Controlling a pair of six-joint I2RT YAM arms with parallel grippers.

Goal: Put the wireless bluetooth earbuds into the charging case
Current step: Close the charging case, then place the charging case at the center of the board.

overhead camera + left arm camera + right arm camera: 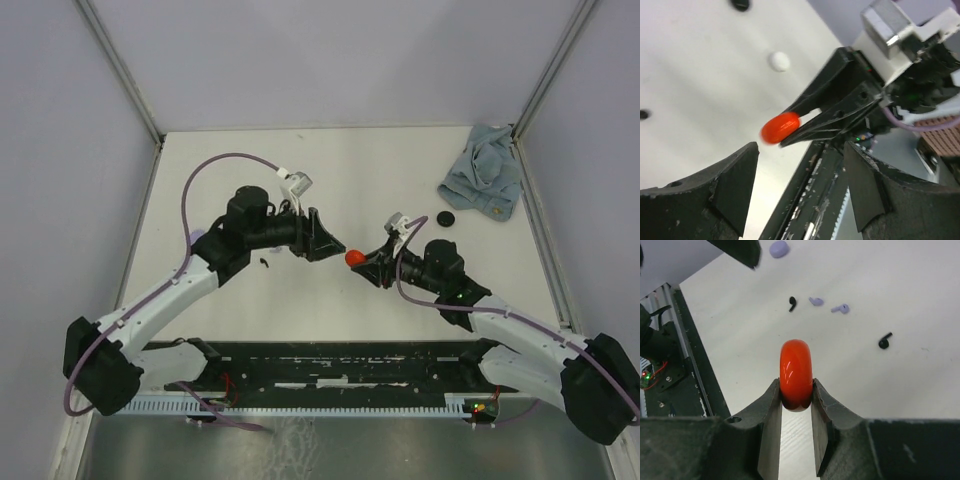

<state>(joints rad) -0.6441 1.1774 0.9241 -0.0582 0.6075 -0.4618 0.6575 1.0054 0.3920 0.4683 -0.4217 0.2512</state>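
Red charging case [796, 371] sits gripped edgewise in the right fingers [771, 410] at centre frame; left fingers [735, 185] stand open, empty; lilac earbuds [815, 301] lie on the surface [890, 380] above.

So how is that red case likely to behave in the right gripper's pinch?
Probably slippery: the red case is glossy with highlights, and the right gripper pinches only its lower end. It looks rigid, showing no dent where gripped. With rounded edges, it would likely roll or rock if dropped on the table.
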